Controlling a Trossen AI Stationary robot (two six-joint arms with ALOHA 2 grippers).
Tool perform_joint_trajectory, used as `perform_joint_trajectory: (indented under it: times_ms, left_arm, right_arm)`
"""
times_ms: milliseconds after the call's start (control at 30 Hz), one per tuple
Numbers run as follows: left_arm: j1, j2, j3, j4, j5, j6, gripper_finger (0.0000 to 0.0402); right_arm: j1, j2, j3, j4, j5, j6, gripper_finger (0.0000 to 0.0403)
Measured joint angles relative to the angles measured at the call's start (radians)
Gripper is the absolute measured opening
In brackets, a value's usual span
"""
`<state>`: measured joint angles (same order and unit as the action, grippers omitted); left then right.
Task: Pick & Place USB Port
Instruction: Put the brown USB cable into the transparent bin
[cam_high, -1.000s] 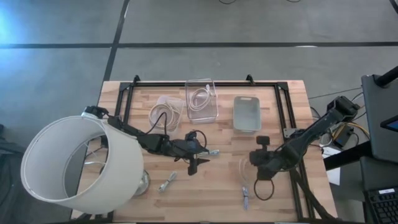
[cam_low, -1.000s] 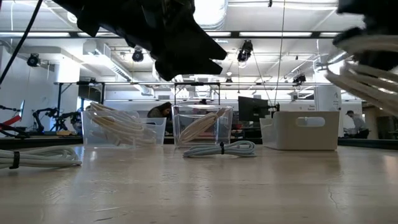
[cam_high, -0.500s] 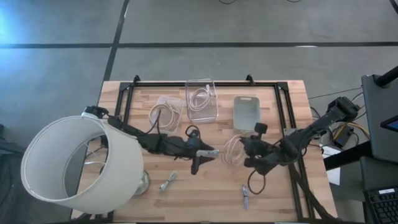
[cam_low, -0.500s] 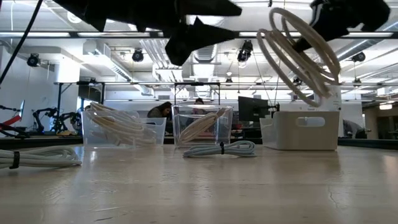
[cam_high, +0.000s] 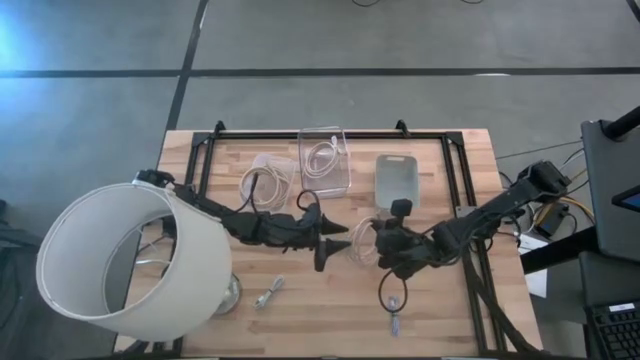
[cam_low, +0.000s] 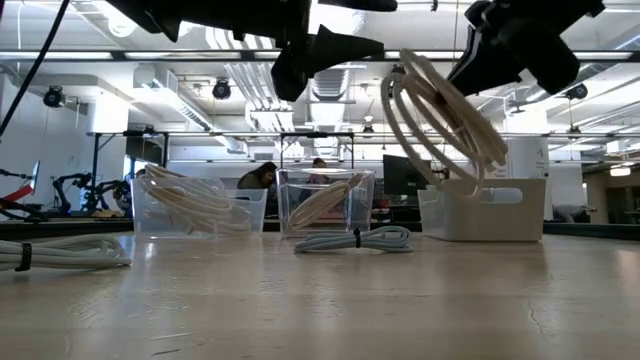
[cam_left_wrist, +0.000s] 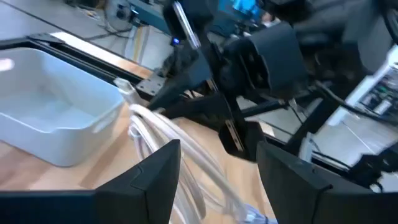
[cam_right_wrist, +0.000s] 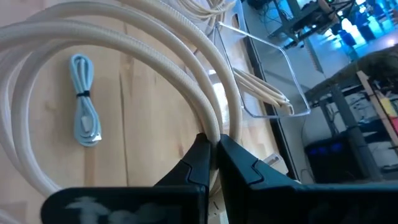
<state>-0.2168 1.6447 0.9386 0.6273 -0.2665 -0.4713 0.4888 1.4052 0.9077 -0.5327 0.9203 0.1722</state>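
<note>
Cream cable (cam_low: 440, 120), coiled in loose loops, hangs off the table near its middle, pinched on one strand by the right gripper (cam_right_wrist: 213, 155), whose fingers are closed tight on it. Just left, the left gripper (cam_high: 335, 243) hovers with fingers spread wide, empty, facing the coil. The grip is thin: loops could slide out, or snag those open fingers, or catch the rim of the white bin (cam_high: 397, 178) beyond.

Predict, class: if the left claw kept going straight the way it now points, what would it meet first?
Probably the coiled white cable hanging from the right claw; the open left claw points straight at it, though depth is uncertain.
</note>
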Motion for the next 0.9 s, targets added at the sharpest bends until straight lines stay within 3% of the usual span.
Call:
perform_joint_trajectory:
  times_ms: [300,900]
  left_arm:
    - [0.023,0.002,0.0,-0.02,-0.007,-0.116,0.0216]
    - [0.024,0.002,0.0,-0.042,-0.016,-0.132,0.0216]
  right_arm:
    - [-0.012,0.018,-0.001,0.06,0.005,-0.095,0.0013]
    - [-0.074,0.018,-0.001,0.273,0.024,-0.392,0.0013]
